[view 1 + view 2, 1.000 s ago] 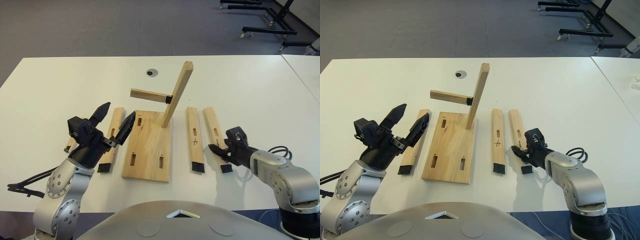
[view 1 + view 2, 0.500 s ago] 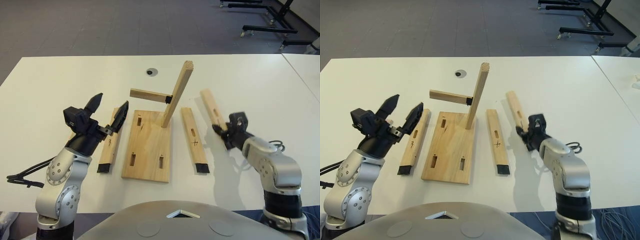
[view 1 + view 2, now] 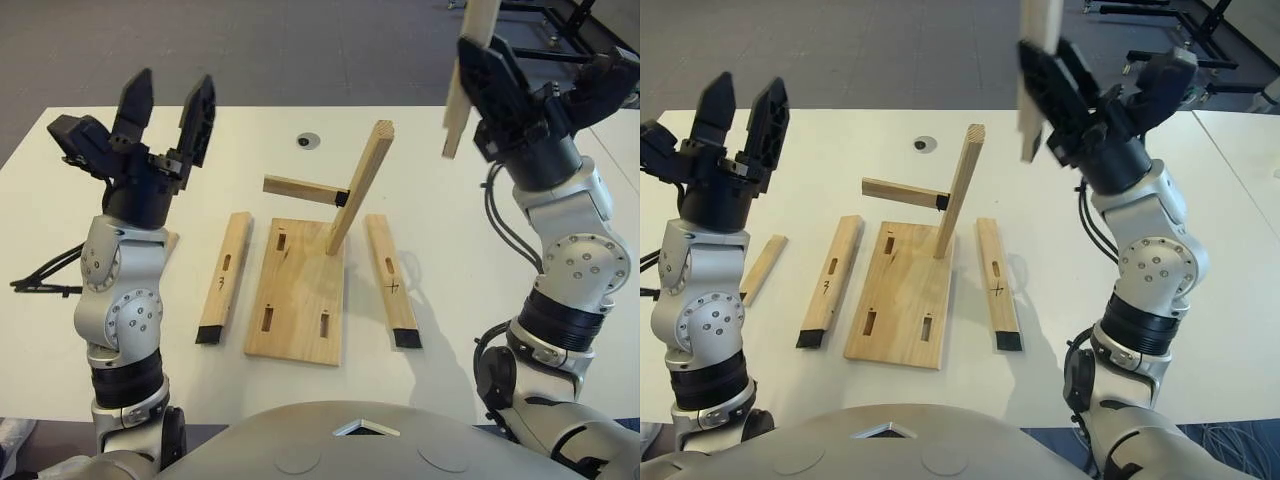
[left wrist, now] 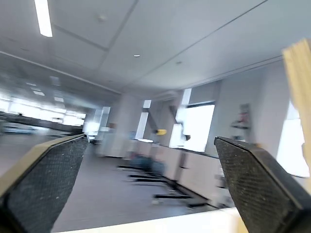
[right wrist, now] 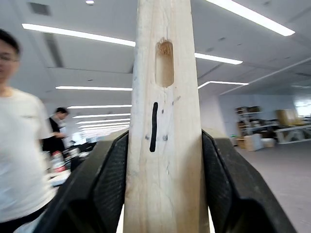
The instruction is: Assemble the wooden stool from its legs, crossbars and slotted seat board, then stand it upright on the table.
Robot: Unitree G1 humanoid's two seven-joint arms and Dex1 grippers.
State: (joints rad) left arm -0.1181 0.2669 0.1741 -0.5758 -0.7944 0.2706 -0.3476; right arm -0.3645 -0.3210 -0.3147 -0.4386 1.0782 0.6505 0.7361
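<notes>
While raised high over the table [image 3: 520,200], clamps a slotted stool leg [image 3: 458,115] in right gripper [image 5: 165,141]; holds left gripper [image 3: 170,90] splayed, empty.

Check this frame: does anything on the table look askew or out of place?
Yes. The standing leg slotted into the seat board leans clearly off vertical, and its crossbar juts sideways with the free end unsupported.

Seat board [image 3: 295,312] between left leg [image 3: 224,275] and right leg [image 3: 390,280]; upright leg [image 3: 360,185] on it.
</notes>
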